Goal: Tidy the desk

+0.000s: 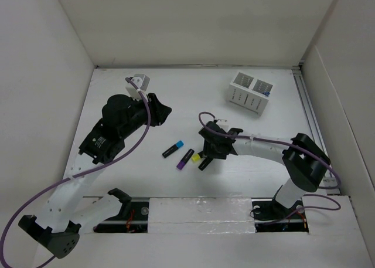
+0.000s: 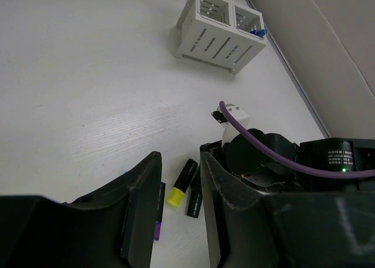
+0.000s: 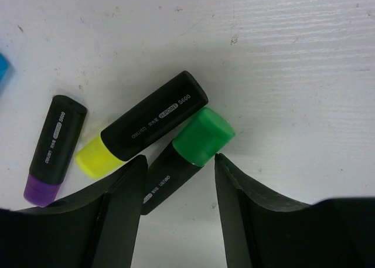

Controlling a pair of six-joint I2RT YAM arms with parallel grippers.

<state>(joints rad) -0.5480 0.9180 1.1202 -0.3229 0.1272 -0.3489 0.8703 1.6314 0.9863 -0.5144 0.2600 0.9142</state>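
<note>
Top view: the wide, flat, matte white desk fills the middle of the frame. Near its centre lies a loose cluster of black highlighter pens. My right gripper sits low over the right end of the cluster. My left gripper hangs to the upper left, well apart from it. A small white slotted two-compartment holder box stands at upper right.

Left wrist view: my left fingers stand narrowly apart, with nothing between them, above the desk.

Right wrist view: my right jaws are wide and straddle the black highlighter with the green cap at lower centre, not yet pressing it. The black highlighter with the yellow cap lies just beside it, upper left, seemingly touching.

To grip well, I judge I should centre on the green-capped pen's body, lower straight, and close slowly. The finger at lower left must slip between the two pens without nudging the yellow-capped one. Then I should lift squarely so the pen cannot twist.
</note>
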